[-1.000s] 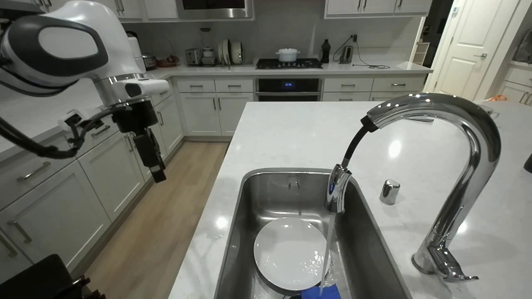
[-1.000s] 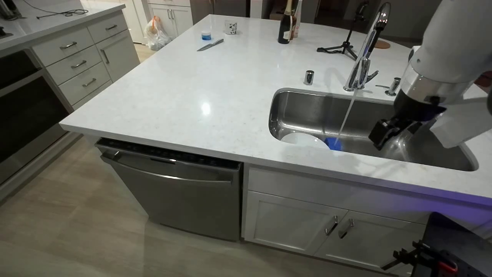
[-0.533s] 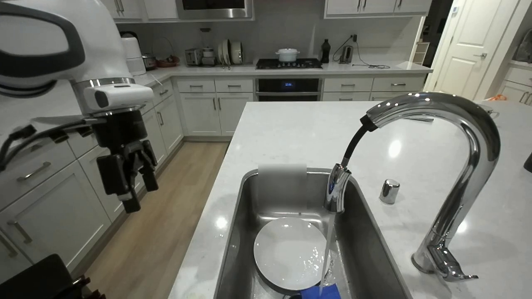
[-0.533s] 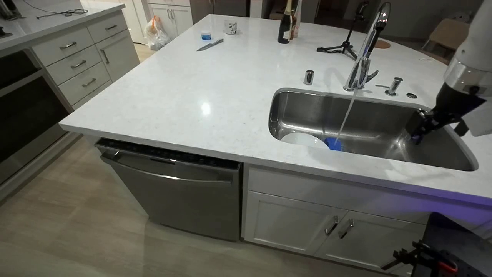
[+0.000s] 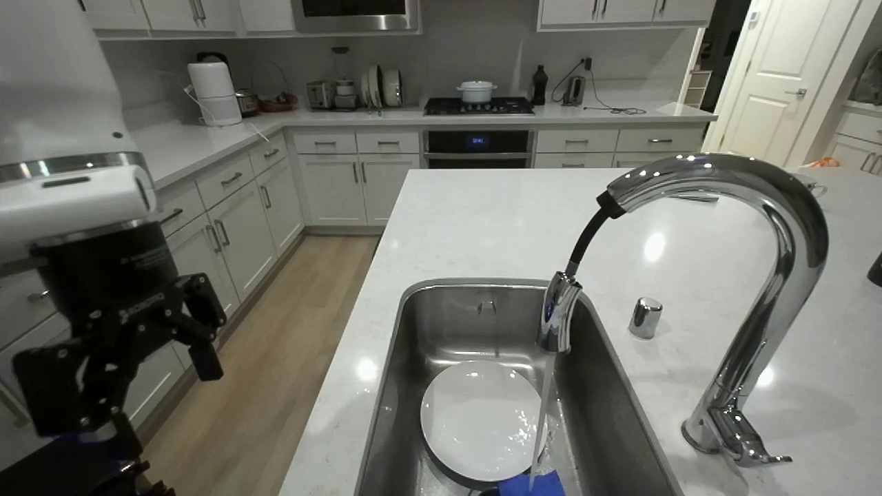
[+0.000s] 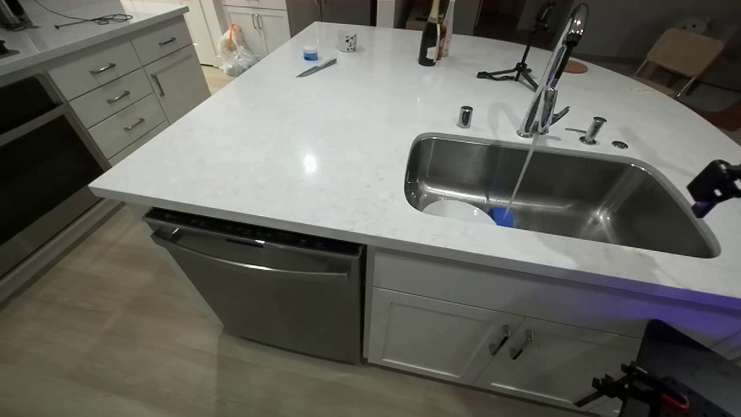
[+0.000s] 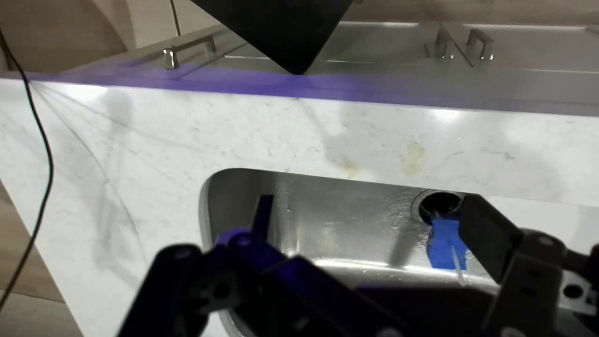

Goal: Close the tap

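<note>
The tap (image 5: 768, 324) is a tall chrome gooseneck beside the sink; it also shows in an exterior view (image 6: 543, 101). Its lever (image 5: 744, 441) sits low on the base. The spray head (image 5: 559, 313) hangs from a black hose below the arch. A stream of water runs from it into the sink. My gripper (image 5: 165, 403) is open and empty, left of the sink and well away from the tap. In the wrist view my gripper (image 7: 369, 215) has its fingers wide apart over the sink. Only one finger (image 6: 712, 188) shows at an exterior view's right edge.
The sink (image 5: 406, 344) holds a white plate (image 5: 482, 420) and a blue cloth-like piece (image 7: 447, 243) by the drain. A short chrome fitting (image 5: 646, 318) stands near the tap. A soap dispenser (image 6: 593, 130), tripod (image 6: 521, 72) and bottle (image 6: 429, 43) stand on the counter.
The arm has swung away from the tap, leftward and nearer the camera in an exterior view, and almost out of the right side elsewhere. The gripper has turned. Water keeps running.
</note>
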### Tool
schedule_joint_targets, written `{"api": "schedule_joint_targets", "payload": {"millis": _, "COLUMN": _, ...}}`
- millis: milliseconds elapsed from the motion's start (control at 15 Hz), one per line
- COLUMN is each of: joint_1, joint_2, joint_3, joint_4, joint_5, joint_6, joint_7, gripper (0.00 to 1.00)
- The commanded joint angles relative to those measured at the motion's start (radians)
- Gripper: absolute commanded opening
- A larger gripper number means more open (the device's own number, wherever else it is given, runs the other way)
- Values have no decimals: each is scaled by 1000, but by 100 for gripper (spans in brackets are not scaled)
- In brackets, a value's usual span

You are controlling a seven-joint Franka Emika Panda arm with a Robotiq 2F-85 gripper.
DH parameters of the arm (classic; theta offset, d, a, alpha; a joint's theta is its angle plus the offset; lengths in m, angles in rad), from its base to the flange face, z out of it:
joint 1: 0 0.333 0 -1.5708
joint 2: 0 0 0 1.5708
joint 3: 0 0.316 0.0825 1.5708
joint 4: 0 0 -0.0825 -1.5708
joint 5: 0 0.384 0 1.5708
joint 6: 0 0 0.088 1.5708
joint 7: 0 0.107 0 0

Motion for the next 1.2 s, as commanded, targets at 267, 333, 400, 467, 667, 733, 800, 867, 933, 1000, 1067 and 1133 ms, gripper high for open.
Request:
{"api": "schedule_joint_targets", "payload": {"millis": 267, "joint_1": -187, "joint_2": -200, "joint_3": -97, "joint_4": -143, "joint_5": -84, "joint_6": 54, "joint_7": -24, "gripper": 100}}
{"api": "schedule_joint_targets", "payload": {"millis": 333, "joint_1": -175, "joint_2": -155, "joint_3": -74, "joint_4": -102, "joint_5": -59, "joint_6": 24, "joint_7": -22, "gripper": 100}}
{"api": "schedule_joint_targets", "payload": {"millis": 400, "joint_1": -190, "joint_2": -169, "joint_3": -83, "joint_4": -114, "joint_5": -59, "joint_6": 31, "joint_7": -32, "gripper": 100}}
{"api": "schedule_joint_targets", "payload": {"millis": 467, "joint_1": -195, "joint_2": -176, "joint_3": -86, "joint_4": -120, "joint_5": -59, "joint_6": 34, "joint_7": -32, "gripper": 100}}
{"api": "schedule_joint_targets", "payload": {"millis": 667, "joint_1": -196, "joint_2": -178, "joint_3": -86, "joint_4": -123, "joint_5": -58, "joint_6": 37, "joint_7": -33, "gripper": 100}}
{"api": "schedule_joint_targets", "payload": {"millis": 733, "joint_1": -196, "joint_2": -178, "joint_3": -86, "joint_4": -123, "joint_5": -58, "joint_6": 37, "joint_7": -33, "gripper": 100}}
{"api": "schedule_joint_targets", "payload": {"millis": 800, "joint_1": -196, "joint_2": -178, "joint_3": -86, "joint_4": -123, "joint_5": -58, "joint_6": 37, "joint_7": -33, "gripper": 100}}
{"api": "schedule_joint_targets", "payload": {"millis": 867, "joint_1": -196, "joint_2": -178, "joint_3": -86, "joint_4": -123, "joint_5": -58, "joint_6": 37, "joint_7": -33, "gripper": 100}}
{"api": "schedule_joint_targets", "payload": {"millis": 933, "joint_1": -196, "joint_2": -178, "joint_3": -86, "joint_4": -123, "joint_5": -58, "joint_6": 38, "joint_7": -33, "gripper": 100}}
{"api": "schedule_joint_targets", "payload": {"millis": 1000, "joint_1": -196, "joint_2": -167, "joint_3": -90, "joint_4": -120, "joint_5": -65, "joint_6": 68, "joint_7": -27, "gripper": 100}}
{"api": "schedule_joint_targets", "payload": {"millis": 1067, "joint_1": -197, "joint_2": -147, "joint_3": -95, "joint_4": -114, "joint_5": -71, "joint_6": 90, "joint_7": -27, "gripper": 100}}
{"api": "schedule_joint_targets", "payload": {"millis": 1133, "joint_1": -203, "joint_2": -136, "joint_3": -96, "joint_4": -114, "joint_5": -79, "joint_6": 118, "joint_7": -23, "gripper": 100}}
